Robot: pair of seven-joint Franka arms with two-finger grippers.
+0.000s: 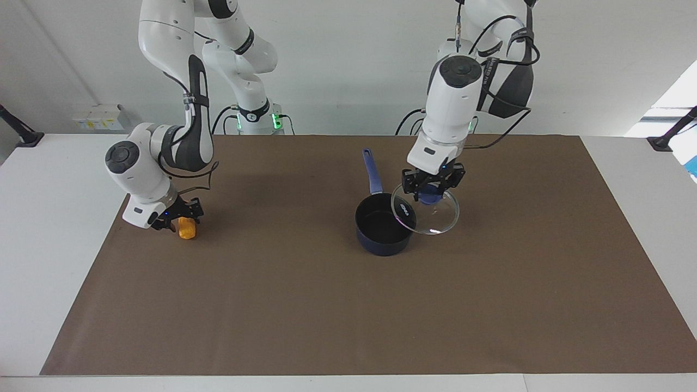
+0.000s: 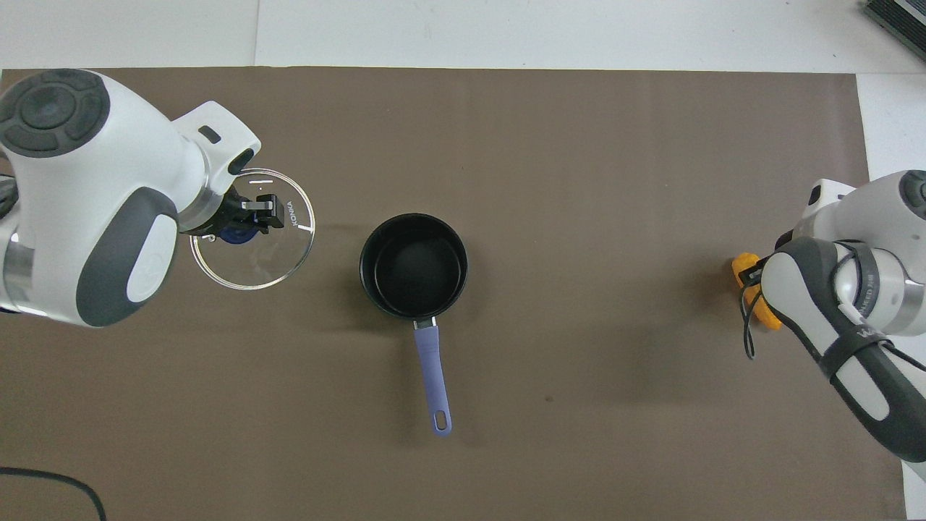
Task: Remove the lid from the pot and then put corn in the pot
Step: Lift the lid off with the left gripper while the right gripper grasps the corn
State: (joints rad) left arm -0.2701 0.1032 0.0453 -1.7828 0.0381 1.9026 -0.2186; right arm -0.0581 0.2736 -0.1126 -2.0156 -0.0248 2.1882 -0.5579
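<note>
My left gripper is shut on the blue knob of the clear glass lid. It holds the lid tilted in the air over the mat, beside the pot toward the left arm's end. The overhead view shows the lid apart from the pot. The dark blue pot stands open mid-table, its black inside bare, its handle pointing toward the robots. The yellow-orange corn lies on the mat at the right arm's end. My right gripper is low, right at the corn's upper end. The right arm partly hides the corn in the overhead view.
A brown mat covers most of the white table. A black cable hangs over the mat's corner nearest the left arm. A dark object sits at the table's edge farthest from the robots.
</note>
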